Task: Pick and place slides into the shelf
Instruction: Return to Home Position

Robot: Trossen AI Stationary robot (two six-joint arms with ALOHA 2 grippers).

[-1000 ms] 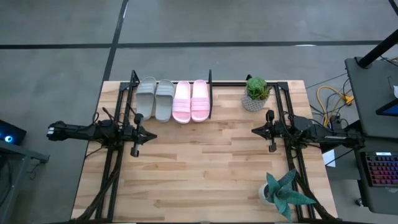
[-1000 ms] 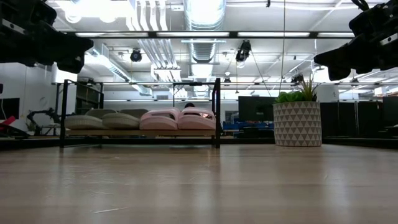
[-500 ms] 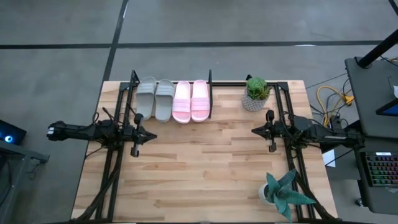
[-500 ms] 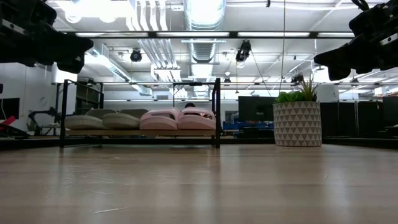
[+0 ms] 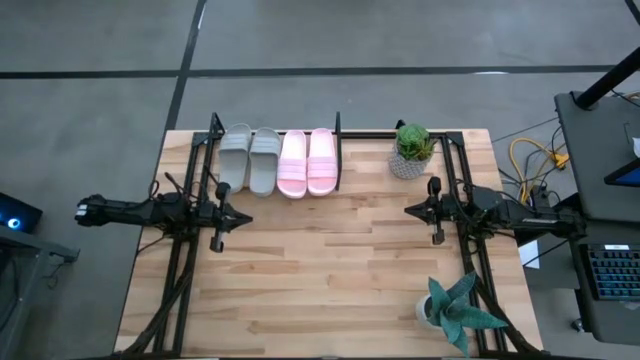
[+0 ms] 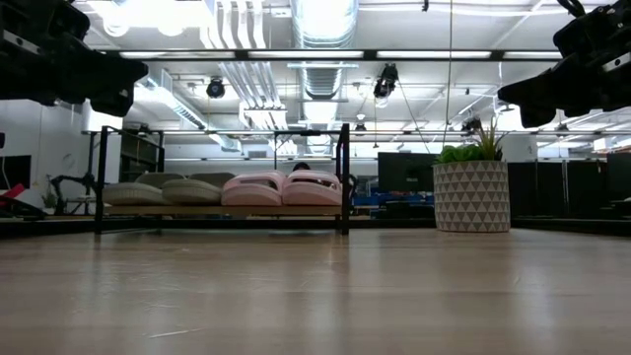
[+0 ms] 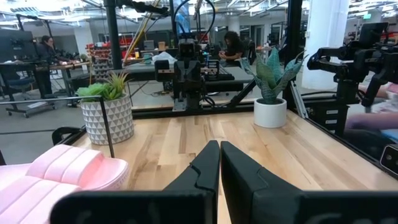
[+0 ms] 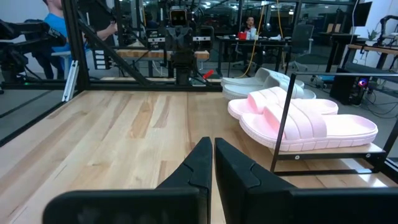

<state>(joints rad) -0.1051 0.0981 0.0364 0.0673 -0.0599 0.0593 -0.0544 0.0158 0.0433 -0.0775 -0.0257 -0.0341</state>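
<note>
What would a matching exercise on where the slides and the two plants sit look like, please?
1. grey-green slides
2. pink slides
3. plant in patterned pot
4. spiky plant in white pot

A. table, near right corner
B. shelf, right-arm half
C. beside the shelf, far edge
D. shelf, left-arm half

Pairs: 1-D, 2-B, 3-C, 4-A.

Shelf (image 5: 338,158) sitting at the far edge of the worktop (image 5: 330,270). Four slides (image 5: 292,163) lying side by side on the shelf. Potted plant (image 5: 411,150) standing right of the shelf, apart from it. Second plant (image 5: 452,312) standing well in front of the shelf, off to its right. Left hand (image 5: 240,217) hanging just before the shelf's left end, and right hand (image 5: 410,210) hanging right of the shelf.
</note>
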